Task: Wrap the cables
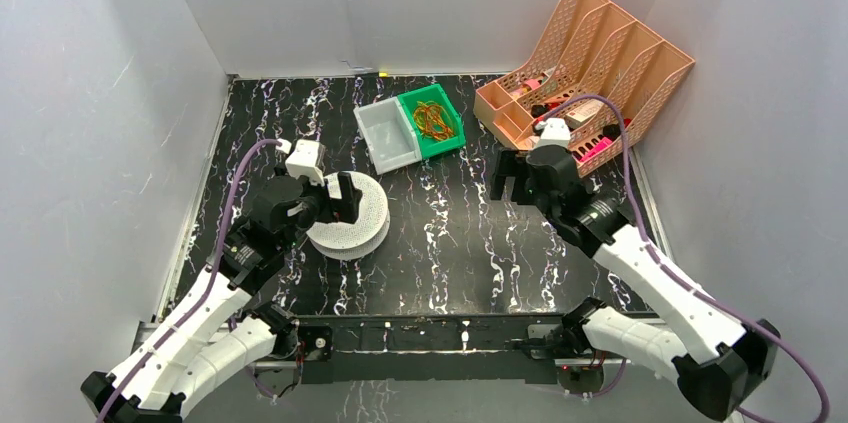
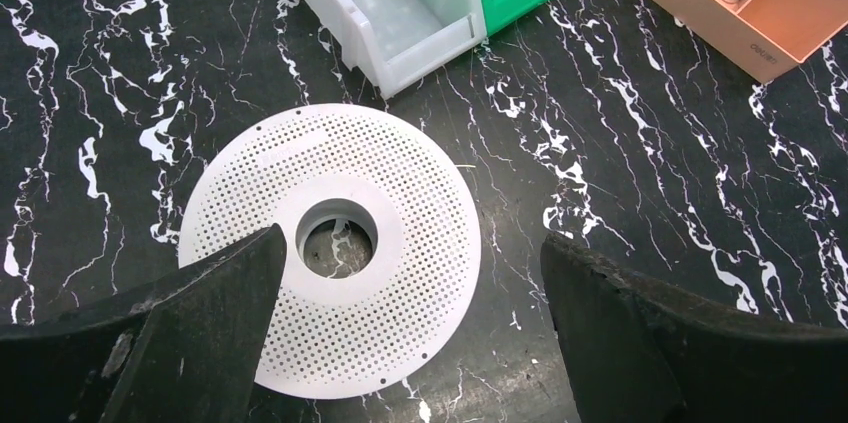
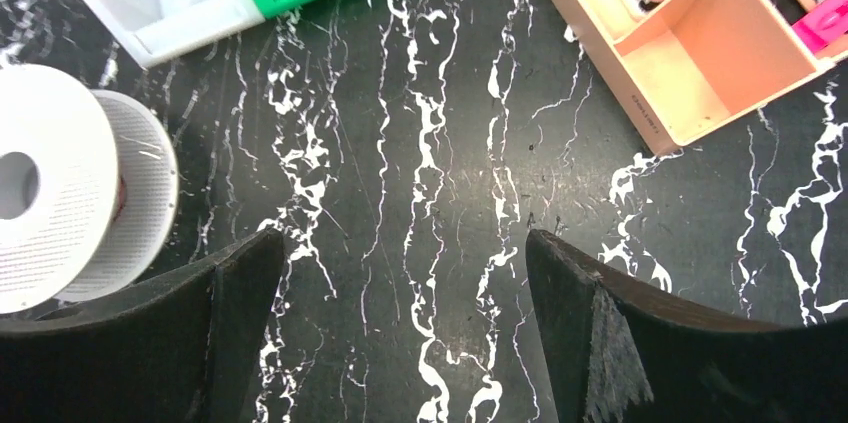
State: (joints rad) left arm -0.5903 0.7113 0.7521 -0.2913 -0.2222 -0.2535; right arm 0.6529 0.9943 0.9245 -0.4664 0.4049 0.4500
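Left gripper (image 2: 412, 251) hangs with its jaws spread wide and holding nothing, above the white perforated spool (image 1: 350, 215) at the table's 9 o'clock; right gripper (image 1: 512, 179) likewise gapes empty over the black marbled table (image 1: 450, 243), at 3 o'clock from the spool; peach file rack (image 1: 610, 43) fills the 2 o'clock corner; clear bin (image 1: 385, 138) and green bin (image 1: 447, 148) touch side by side at 12 o'clock, with yellow-orange wires (image 1: 433, 120) in the green one; red cable (image 3: 119, 205) shows only as a faint reddish glimpse between the spool's discs, too slight to be sure.
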